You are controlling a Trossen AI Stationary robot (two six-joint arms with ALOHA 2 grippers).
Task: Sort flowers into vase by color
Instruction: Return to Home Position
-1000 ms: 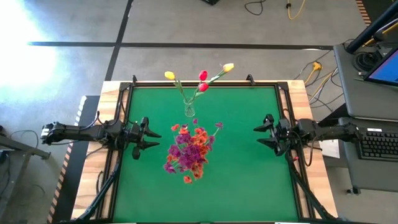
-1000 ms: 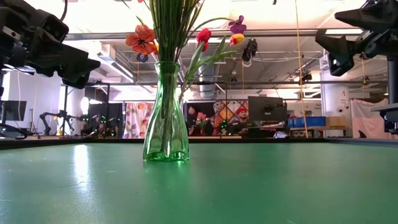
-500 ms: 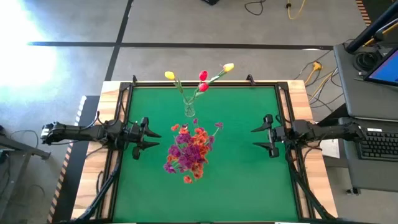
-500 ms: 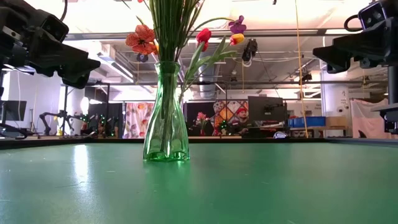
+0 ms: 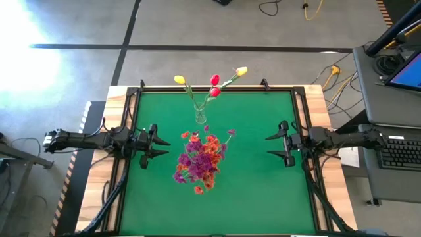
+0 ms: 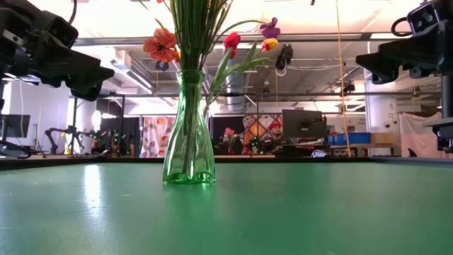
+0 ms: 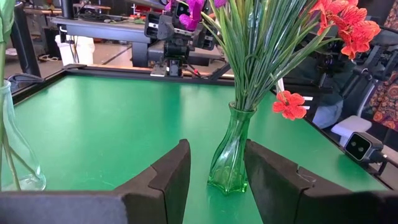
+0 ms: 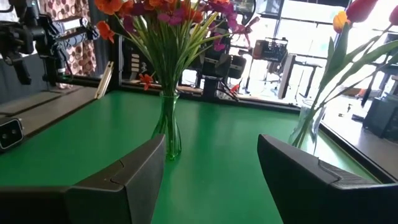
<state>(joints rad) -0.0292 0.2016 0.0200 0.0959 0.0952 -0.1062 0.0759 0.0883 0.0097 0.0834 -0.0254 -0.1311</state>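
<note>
A green-tinted glass vase stands upright on its base at the table's middle. It holds orange-red and purple sprays, whose blooms hide it from above. A small clear vase stands near the far edge with yellow and pink-red tulips leaning outward. My left gripper hovers open to the left of the sprays, above the table. My right gripper hovers open to their right. The left wrist view shows both vases: the green one and the clear one. So does the right wrist view: green, clear.
A black frame rims the green mat. Bare green mat lies on the near side of the vases and between each gripper and the sprays. A desk with a keyboard stands beyond the table's right edge.
My right gripper has turned at the wrist until its fingers lie level; for the last half second it has held still. The vases and flowers have not moved.
</note>
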